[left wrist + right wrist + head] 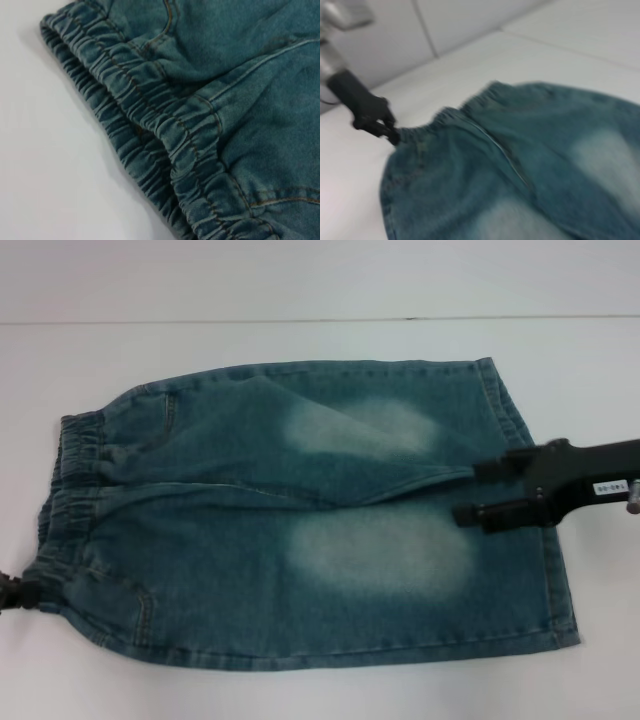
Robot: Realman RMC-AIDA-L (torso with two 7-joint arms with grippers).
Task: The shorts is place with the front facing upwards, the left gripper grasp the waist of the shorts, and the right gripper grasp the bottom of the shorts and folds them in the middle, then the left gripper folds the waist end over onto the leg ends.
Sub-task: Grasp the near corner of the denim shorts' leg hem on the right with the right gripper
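The blue-green denim shorts [300, 540] lie flat on the white table, gathered elastic waist [75, 470] to the left and wide leg hems [565, 600] to the right. The far leg lies partly folded over the near one, ending in a point at the hem side. My right gripper [478, 490], with its white label, hovers open over that point between the two legs. At the near corner of the waist my left gripper [12, 592] is shut on the band; the right wrist view shows this left gripper [390, 131] pinching it. The puckered waist [165, 125] fills the left wrist view.
The white table [300, 690] runs on all sides of the shorts, with a seam and a white back wall [320, 280] behind. Nothing else lies on it.
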